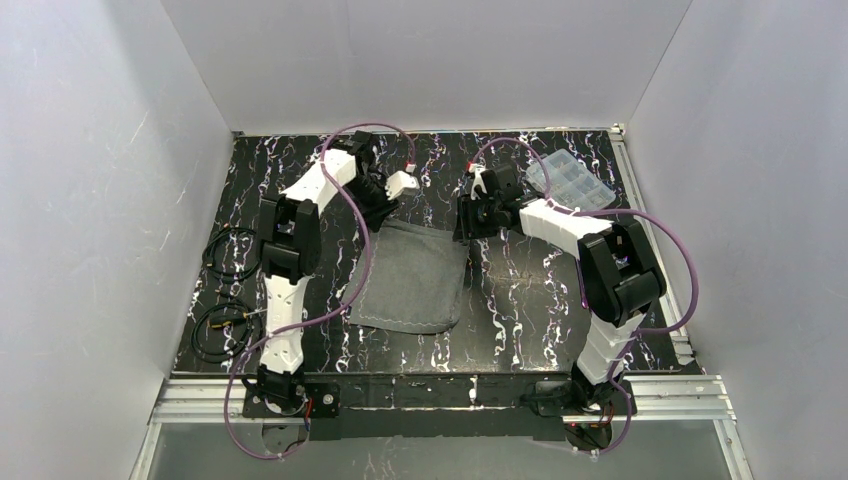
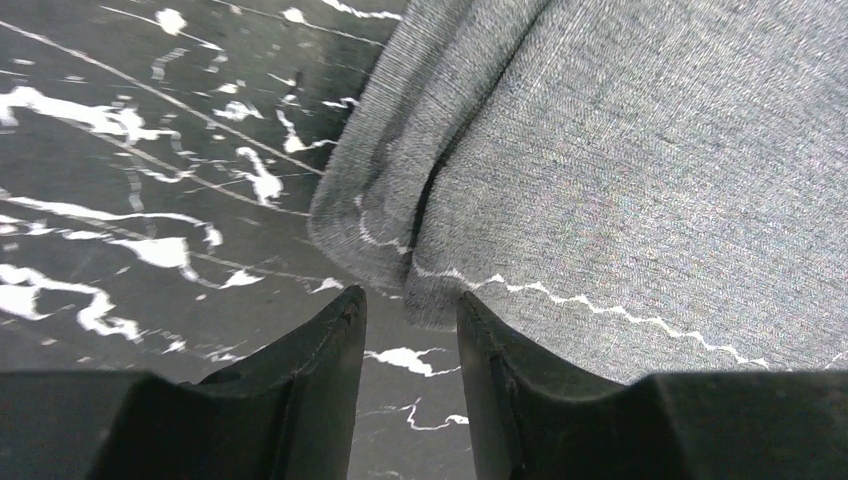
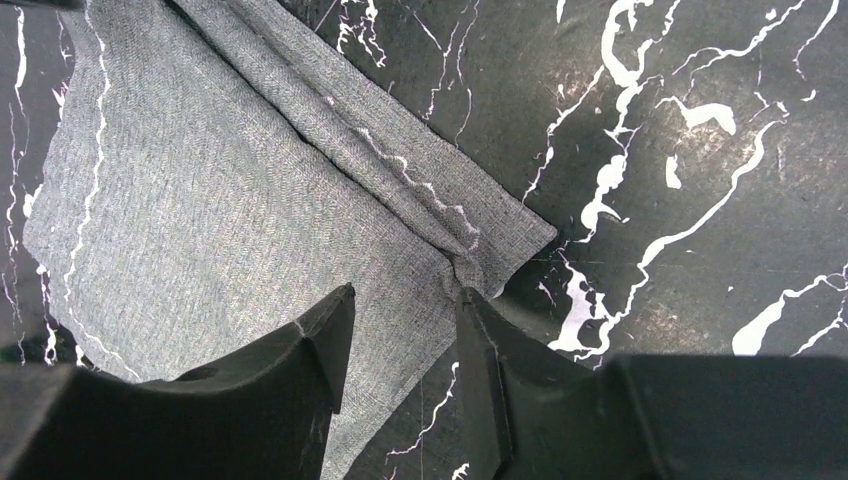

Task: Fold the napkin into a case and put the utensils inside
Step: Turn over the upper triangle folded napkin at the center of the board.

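On the table (image 1: 530, 310), one napkin (image 1: 412, 277) (two grippers (image 2: 410, 300) (image 3: 404, 296), parted).

open tabletop (image 1: 520, 320) right of napkin (image 1: 410, 280), plastic box (image 1: 572, 182) far right, cables (image 1: 225, 290) left

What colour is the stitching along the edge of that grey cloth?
White: a wavy stitched line on the grey napkin; clearest in the left wrist view.

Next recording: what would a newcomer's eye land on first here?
The dark grey napkin lies in the middle of the black marbled table, its layers doubled along the far edge. Both arms reach to its far corners, the left gripper and the right gripper each with fingers open near a corner. A clear compartment box sits at the far right.
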### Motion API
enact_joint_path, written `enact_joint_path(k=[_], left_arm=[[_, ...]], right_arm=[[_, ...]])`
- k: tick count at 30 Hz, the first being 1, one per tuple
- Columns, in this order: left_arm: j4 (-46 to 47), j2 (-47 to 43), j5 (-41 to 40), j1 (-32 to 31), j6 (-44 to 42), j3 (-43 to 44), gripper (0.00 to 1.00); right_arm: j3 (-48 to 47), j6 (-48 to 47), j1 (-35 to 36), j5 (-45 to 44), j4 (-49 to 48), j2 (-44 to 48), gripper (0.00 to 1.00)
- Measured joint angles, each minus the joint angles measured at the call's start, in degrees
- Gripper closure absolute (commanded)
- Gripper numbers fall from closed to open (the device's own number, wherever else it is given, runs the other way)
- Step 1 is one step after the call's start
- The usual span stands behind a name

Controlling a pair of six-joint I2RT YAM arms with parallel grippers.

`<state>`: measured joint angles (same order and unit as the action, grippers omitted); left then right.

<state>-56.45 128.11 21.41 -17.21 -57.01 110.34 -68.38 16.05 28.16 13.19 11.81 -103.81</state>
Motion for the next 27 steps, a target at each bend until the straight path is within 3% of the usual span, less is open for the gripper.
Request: enact_joint_path(k=[9,12,19,23,27], left_arm=[[1.1,2.6,-0.6,0.0,0.7,-1.2,0.77],[2.5,2.6,-0.6,0.0,1.5,-2.0,1.0],[4.6,2.6,0.0,-0.3,3.7,-2.0,1.0],[5.3,2.6,0.4,-0.4,5.0,-1.9,1.0],[5.6,2.6,0.5,-0.4,6.3,-1.7,1.0]], right_arm=[[0.0,0.0,0.9,-2.5,1.3,0.0,0.47],[0.0,0.2,1.2,-3.4,2.1,0.0,0.48],[1.2,2.3,1.5,-3.9,1.3,-0.1,0.58],[1.3,3.4,1.5,-4.6,1.2,-0.3,0.47],[1.8,4.3,1.5,-6.5,1.2,-0.5,0.46]])
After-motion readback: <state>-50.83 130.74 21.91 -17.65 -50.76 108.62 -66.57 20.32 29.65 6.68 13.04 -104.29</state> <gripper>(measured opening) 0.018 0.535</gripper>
